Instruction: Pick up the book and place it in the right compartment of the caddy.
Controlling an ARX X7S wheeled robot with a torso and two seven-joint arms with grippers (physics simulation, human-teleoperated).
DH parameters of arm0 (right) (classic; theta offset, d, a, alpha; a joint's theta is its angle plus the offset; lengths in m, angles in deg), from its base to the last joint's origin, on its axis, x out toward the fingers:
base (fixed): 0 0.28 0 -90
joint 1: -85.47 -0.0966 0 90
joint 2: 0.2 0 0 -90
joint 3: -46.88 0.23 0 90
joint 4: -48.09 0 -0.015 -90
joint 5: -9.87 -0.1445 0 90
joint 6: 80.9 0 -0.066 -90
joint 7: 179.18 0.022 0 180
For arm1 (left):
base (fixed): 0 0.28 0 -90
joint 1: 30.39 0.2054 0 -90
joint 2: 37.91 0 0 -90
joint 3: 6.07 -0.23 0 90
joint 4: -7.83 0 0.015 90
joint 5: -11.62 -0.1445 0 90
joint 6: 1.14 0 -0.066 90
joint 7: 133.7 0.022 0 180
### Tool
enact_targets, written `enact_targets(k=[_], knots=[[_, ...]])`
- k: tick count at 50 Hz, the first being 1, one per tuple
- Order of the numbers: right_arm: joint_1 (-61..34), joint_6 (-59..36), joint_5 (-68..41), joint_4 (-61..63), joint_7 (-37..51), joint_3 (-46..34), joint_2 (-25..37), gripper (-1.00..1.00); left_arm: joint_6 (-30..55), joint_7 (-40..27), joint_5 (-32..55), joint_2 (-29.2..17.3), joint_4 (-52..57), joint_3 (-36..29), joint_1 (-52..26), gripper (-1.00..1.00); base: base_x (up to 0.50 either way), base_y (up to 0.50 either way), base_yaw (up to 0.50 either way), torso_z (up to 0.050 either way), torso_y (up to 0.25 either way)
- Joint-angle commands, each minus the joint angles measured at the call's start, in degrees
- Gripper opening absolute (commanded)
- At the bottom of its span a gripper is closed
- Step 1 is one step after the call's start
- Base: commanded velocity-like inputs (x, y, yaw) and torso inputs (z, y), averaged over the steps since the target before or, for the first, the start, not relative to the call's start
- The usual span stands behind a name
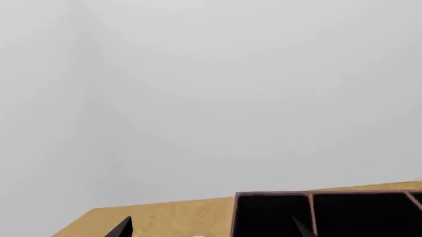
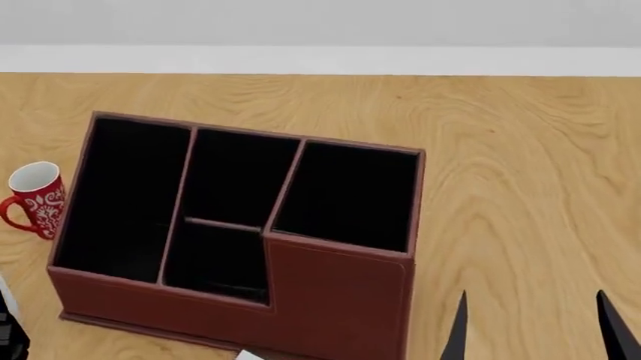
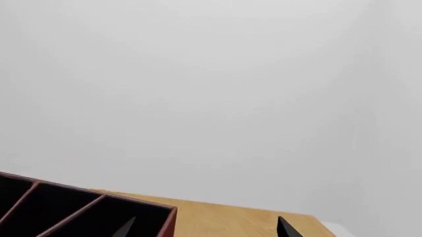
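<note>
Red mug (image 2: 35,199) with white patterning and white interior, upright on the light wood-grain counter (image 2: 501,150) near its left side, handle facing left; pale grey wall (image 2: 320,22) behind the counter's far edge, white strip along its base.

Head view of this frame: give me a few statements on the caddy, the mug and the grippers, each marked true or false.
1. The caddy holds the book in its right compartment. False: every section is empty and no book can be identified.
2. A red patterned mug stands just outside the caddy's narrow end section. True.
3. The right gripper is open, holding nothing. True.
4. The mug lies tipped on its side. False: it stands upright.
5. The caddy rests on a wooden table. True.
</note>
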Motion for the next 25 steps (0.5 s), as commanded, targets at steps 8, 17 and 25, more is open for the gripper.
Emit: enact_targets(k=[8, 17, 25], knots=[[0.07, -0.41, -0.16, 0.06, 0.58, -0.43, 0.34, 1.00, 0.57, -0.34, 0.39, -0.36, 0.62, 0.11, 0.12, 1.00, 0.50, 0.00, 0.00, 0.000, 0.001], [0.11, -0.26, 0.12, -0.05, 0.70, -0.61, 0.83, 1.00, 0.61, -0.53, 0.25, -0.30, 0.13, -0.56, -0.41, 1.00, 0.12, 0.00, 0.00, 0.000, 0.001], [-4.72, -16.16, -14.30, 7.22, -6.01, 1.05, 8.41, 1.00, 1.45, -0.90, 0.23, 0.17, -0.01, -1.82, -1.96, 1.00, 0.00, 0.00, 0.00, 0.000, 0.000]])
